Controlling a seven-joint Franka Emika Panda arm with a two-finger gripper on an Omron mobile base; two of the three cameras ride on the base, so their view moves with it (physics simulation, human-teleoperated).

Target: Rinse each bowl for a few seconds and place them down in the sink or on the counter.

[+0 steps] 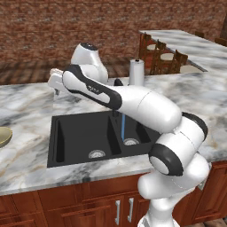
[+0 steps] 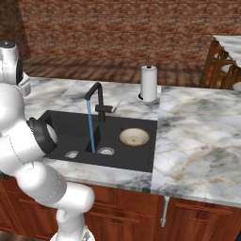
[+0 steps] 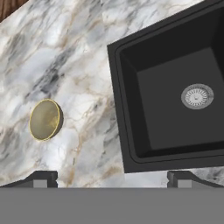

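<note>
One bowl point(image 2: 134, 137) in sink point(image 2: 141, 162), another point(image 3: 45, 120) on counter point(image 3: 65, 52).

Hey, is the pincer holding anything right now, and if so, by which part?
Nothing is held. The pincer is open over the counter, with the olive-tan bowl lying apart on the marble beside the sink.

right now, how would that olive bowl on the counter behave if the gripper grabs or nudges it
The olive bowl looks rigid and shallow, so it probably keeps its shape and would not tip easily. On the smooth marble counter it would likely slide when nudged. Its thin rim probably suits an edge pinch by the open gripper.
</note>
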